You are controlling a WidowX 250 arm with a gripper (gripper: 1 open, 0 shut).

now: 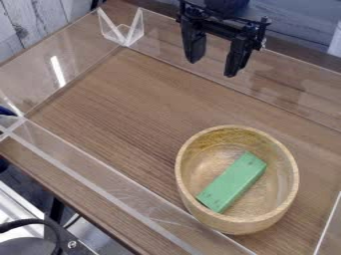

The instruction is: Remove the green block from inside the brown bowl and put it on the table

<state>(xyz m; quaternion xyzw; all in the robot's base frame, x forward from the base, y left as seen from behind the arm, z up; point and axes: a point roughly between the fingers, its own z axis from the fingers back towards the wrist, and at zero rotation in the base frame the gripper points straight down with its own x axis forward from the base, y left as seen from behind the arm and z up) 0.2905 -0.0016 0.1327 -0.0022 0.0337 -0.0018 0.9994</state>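
Observation:
A bright green block [232, 184] lies flat inside the brown bowl [200, 149], angled from lower left to upper right across its floor. The round, light wooden bowl sits on the table [120, 110] near the front right corner. My gripper [216, 57] hangs at the back of the table, well above and behind the bowl. Its two dark fingers [193, 45] point down and stand apart, open, with nothing between them.
Clear acrylic walls [80, 164] border the wood-grain tabletop on the left, front and back. A clear angled bracket [123, 28] stands at the back left corner. The right wall edge [326, 214] runs close to the bowl.

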